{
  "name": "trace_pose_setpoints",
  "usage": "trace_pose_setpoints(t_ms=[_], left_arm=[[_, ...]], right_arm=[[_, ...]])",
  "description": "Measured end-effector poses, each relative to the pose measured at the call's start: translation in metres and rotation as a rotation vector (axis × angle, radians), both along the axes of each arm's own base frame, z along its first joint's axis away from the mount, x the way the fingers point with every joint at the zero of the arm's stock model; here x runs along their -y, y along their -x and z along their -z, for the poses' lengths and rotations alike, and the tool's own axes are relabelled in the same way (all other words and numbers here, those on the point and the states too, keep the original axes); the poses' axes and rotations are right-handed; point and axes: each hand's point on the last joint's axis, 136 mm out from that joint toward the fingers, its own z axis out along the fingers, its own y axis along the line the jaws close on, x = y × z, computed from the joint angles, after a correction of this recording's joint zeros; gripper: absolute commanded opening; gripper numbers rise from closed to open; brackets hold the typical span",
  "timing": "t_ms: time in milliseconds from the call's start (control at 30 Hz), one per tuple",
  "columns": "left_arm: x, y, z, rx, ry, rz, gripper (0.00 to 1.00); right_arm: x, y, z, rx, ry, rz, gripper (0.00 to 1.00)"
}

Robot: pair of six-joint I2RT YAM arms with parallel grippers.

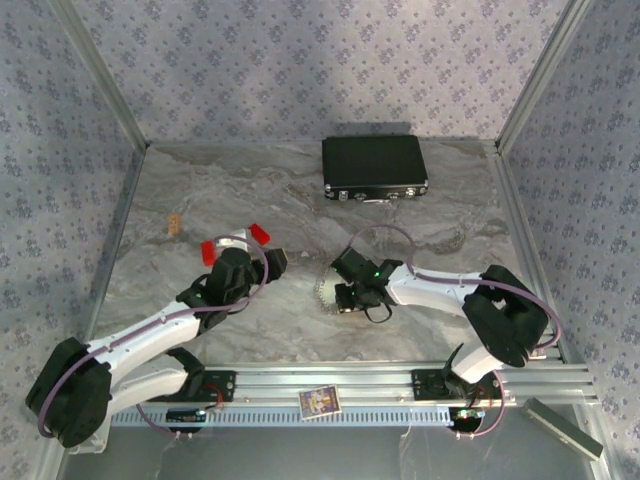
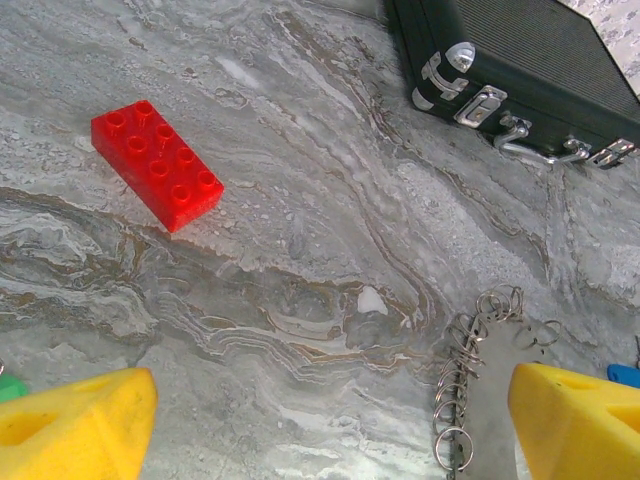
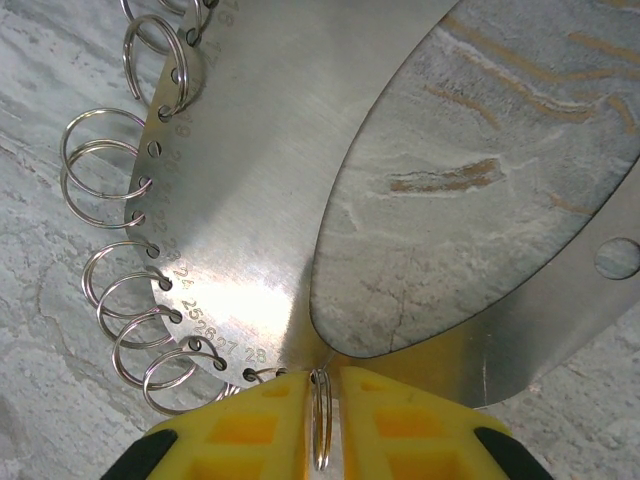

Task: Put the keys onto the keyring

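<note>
The right end effector (image 3: 320, 398) is partly open around a small split ring at the rim of the silvery oval keyring (image 3: 255, 190), which lies flat on the worktop (image 3: 60, 300). The left end effector (image 2: 325, 420) gapes wide to the left of the keyring.

Overhead view facing down on table (image 1: 230, 190), 2 close wrist views sharing keyring (image 3: 250, 190)

The case (image 1: 375, 167) lies behind the keyring (image 3: 260, 170), with a block (image 2: 158, 165) seemingly to its left.
</note>
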Motion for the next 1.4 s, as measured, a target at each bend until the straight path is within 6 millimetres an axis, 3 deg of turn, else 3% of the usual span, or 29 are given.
trace_pose_setpoints(t_ms=[233, 1033, 1400], left_arm=[[0.0, 0.0, 0.0001, 0.0, 0.0, 0.0, 0.9], [-0.0001, 0.0, 0.0002, -0.005, 0.009, -0.006, 0.89], [-0.0002, 0.0001, 0.0003, -0.008, 0.014, -0.01, 0.89]], right_arm=[[0.0001, 0.0004, 0.0009, -0.002, 0.002, 0.0, 0.09], [0.0066, 0.0032, -0.0024, -0.001, 0.024, 0.003, 0.14], [0.0073, 0.0065, 0.007, -0.023, 0.046, -0.003, 0.11]])
